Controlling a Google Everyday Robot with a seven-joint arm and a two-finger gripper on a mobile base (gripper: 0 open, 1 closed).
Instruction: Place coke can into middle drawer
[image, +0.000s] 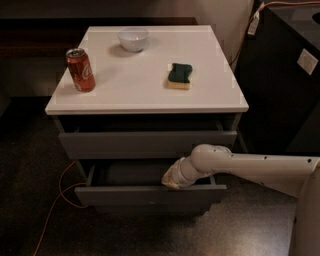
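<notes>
The red coke can (81, 70) stands upright near the left edge of the white cabinet top (145, 95). The middle drawer (150, 194) is pulled out below the upper drawer front (145, 144), and part of its grey interior shows. My gripper (171, 179) sits at the end of the white arm (250, 167), which reaches in from the right. It is low down, at the top edge of the open drawer's front and right of its middle. It is far below the can and to its right, and holds nothing that I can see.
A white bowl (133, 39) sits at the back of the top and a green and yellow sponge (179, 76) right of centre. A black cabinet (285, 75) stands to the right. An orange cable (57, 200) lies on the dark floor at the left.
</notes>
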